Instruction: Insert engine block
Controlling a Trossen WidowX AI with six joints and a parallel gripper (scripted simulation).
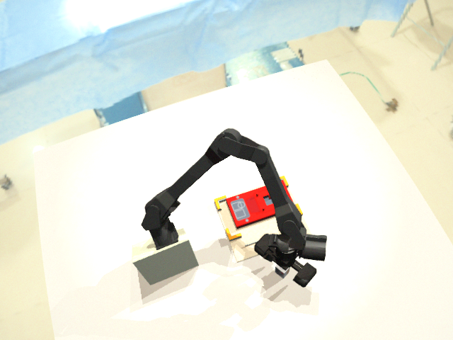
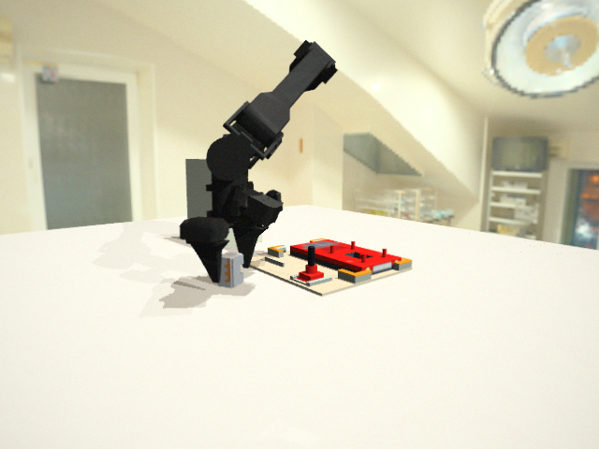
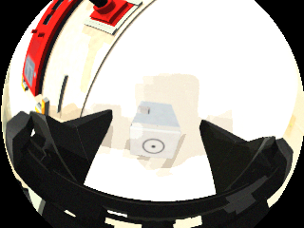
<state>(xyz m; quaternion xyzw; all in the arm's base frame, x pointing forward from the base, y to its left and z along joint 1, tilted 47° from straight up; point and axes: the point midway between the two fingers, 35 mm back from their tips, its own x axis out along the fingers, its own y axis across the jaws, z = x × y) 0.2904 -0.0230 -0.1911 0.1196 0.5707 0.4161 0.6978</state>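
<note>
1. Nearest in the side view, a small grey engine block point(image 2: 230, 270) stands on the white table point(image 2: 387, 348), just off the near-left corner of the tan base board point(image 2: 333, 285).
2. The gripper point(image 2: 226, 270) hangs straight over the block with its two black fingers point(image 2: 209, 258) spread wide, one on either side and not touching it; nothing is held. The wrist camera shows the block point(image 3: 156, 129) centred between the finger tips, a round mark on its facing side.
3. Judged from this, the step in hand is the pickup: the fingers straddle the block at roughly table height, but have not yet come together.
4. The next move calls for closing squarely on the block's two side faces, then lifting without tipping it. Which face carries the slot cannot be told from these pictures.
5. Farther right on the board stands a short dark post on a red foot point(image 2: 310, 270).
6. Beyond it lies the red car body point(image 2: 338, 255), with a dark rectangular opening point(image 2: 355, 256) in its top. The block must go there, slot toward the rib.
7. Farthest back, the arm's grey pedestal point(image 1: 166, 261) sits at the table's far-left side.
</note>
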